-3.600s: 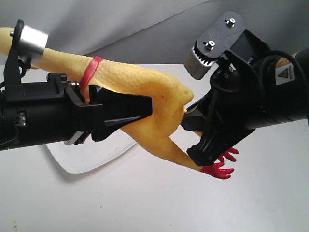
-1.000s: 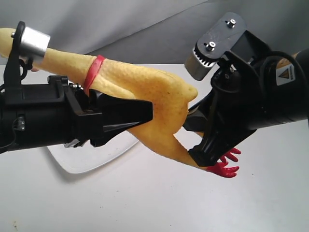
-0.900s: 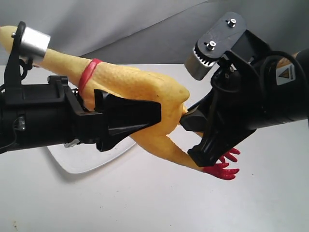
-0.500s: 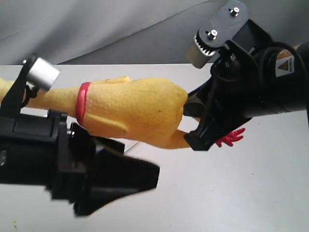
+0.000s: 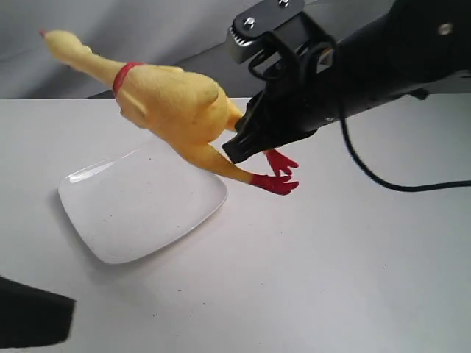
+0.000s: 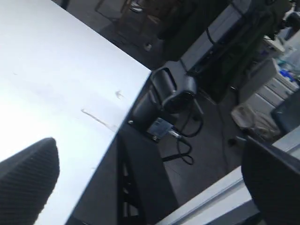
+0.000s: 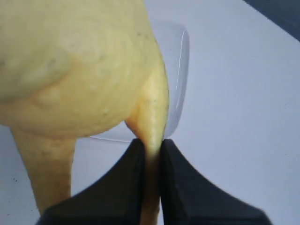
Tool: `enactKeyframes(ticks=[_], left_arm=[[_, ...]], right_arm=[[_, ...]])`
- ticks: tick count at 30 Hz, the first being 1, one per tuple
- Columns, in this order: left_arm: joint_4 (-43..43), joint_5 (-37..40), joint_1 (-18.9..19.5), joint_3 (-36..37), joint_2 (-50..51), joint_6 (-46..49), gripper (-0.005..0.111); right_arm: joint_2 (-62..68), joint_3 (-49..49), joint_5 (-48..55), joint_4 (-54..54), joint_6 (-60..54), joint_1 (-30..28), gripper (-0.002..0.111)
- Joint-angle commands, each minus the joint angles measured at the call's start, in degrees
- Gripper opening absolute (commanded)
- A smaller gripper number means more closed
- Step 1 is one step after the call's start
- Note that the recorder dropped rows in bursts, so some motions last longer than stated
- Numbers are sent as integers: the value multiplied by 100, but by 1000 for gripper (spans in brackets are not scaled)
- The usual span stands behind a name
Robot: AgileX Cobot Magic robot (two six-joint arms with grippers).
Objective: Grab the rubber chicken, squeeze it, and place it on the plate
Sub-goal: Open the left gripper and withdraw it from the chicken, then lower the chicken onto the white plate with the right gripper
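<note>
**A:** Where's the rubber chicken (image 5: 173, 103) at right now?

**B:** Up in the air, upper left of the exterior view, slanting head-high over the plate (image 5: 132, 217). The plate sits left of centre on the worktop (image 5: 331, 279). Doesn't look like the two are touching. The right pincer (image 5: 239, 147) is clamped nearly closed on one skinny leg (image 7: 152, 122), just above the red feet (image 5: 276, 175). The left pincer (image 6: 152, 180) is spread wide with nothing in it.

**A:** How's it gonna handle, you reckon?

**B:** My guess is light, hollow and squishy. The bumpy skin should grip okay, but hung by one leg it'll probably flop and swing. The leg's fine for carrying. For a proper squeeze I'd go for the fat belly, that's where it gives. It also looks longer than the plate, so I'd expect the head or feet to overhang.

**A:** Any brand or writing?

**B:** Nope, nothing readable on the chicken, the plate or the arm.
</note>
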Motion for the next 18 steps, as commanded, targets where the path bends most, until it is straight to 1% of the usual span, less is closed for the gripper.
enactKeyframes(ticks=[1, 4, 8, 13, 15, 18], left_arm=[[1345, -462, -28, -24, -758, -1195, 103], [2133, -544, -28, -24, -1144, -1934, 103], [2740, -475, -28, -24, -1445, -2417, 103], [2804, -475, -28, -24, -1583, -2441, 103], [2804, -475, -28, -24, -1583, -2441, 103], [2804, -475, -28, -24, -1583, -2441, 103]], right_arm=[[717, -274, -510, 112, -97, -22, 0], [1180, -305, -788, 378, -247, -22, 0], [1658, -305, -987, 1177, -1143, 0, 0], [2083, -305, -1015, 2407, -2355, 1, 0], [2178, -305, -1033, 2623, -2584, 1, 0], [2276, -305, -1048, 2637, -2606, 1, 0]])
